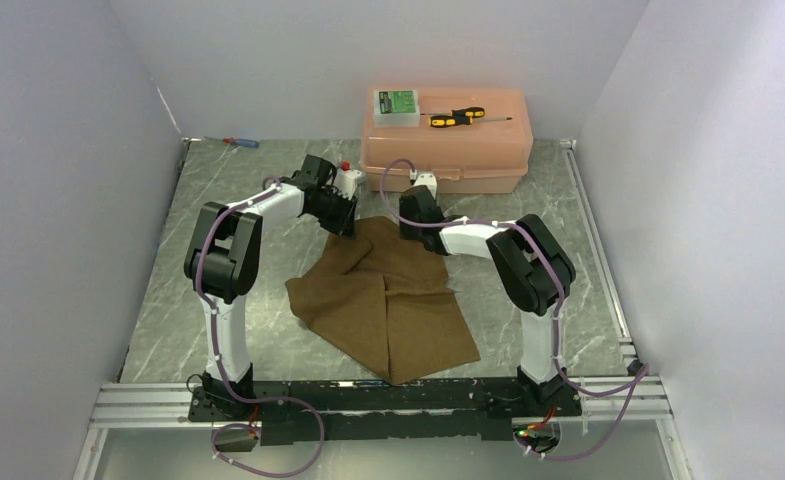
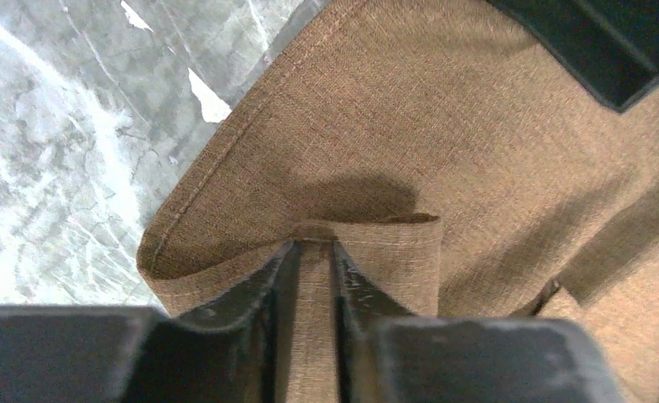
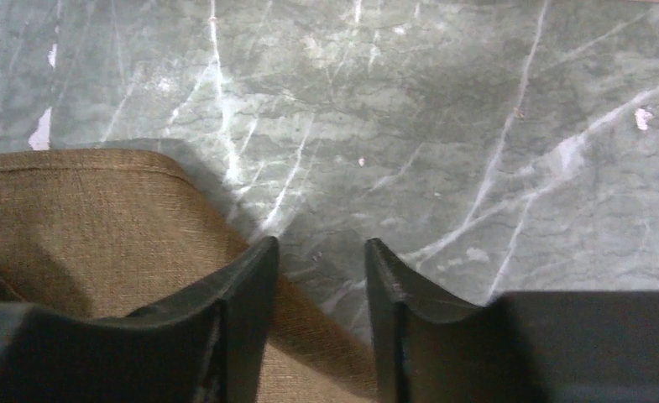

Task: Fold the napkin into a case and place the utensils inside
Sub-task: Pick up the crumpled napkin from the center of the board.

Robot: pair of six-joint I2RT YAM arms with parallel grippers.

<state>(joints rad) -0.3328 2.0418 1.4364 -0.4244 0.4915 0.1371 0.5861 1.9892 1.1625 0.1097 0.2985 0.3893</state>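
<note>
The brown napkin (image 1: pixel 388 300) lies creased on the marble table, partly folded, its far corner lifted. My left gripper (image 1: pixel 340 222) is shut on the napkin's far edge; in the left wrist view a strip of cloth (image 2: pixel 313 285) runs between the fingers. My right gripper (image 1: pixel 413 222) is open at the napkin's far right edge; in the right wrist view the cloth's hem (image 3: pixel 99 218) passes under the left finger (image 3: pixel 242 294) and bare table shows in the gap. No utensils are in view.
A pink plastic box (image 1: pixel 448 140) stands at the back with two yellow-and-black screwdrivers (image 1: pixel 456 118) and a small green-labelled case (image 1: pixel 395 103) on its lid. A blue-and-red screwdriver (image 1: pixel 240 143) lies at the far left. A rail (image 1: pixel 598 250) runs along the table's right side.
</note>
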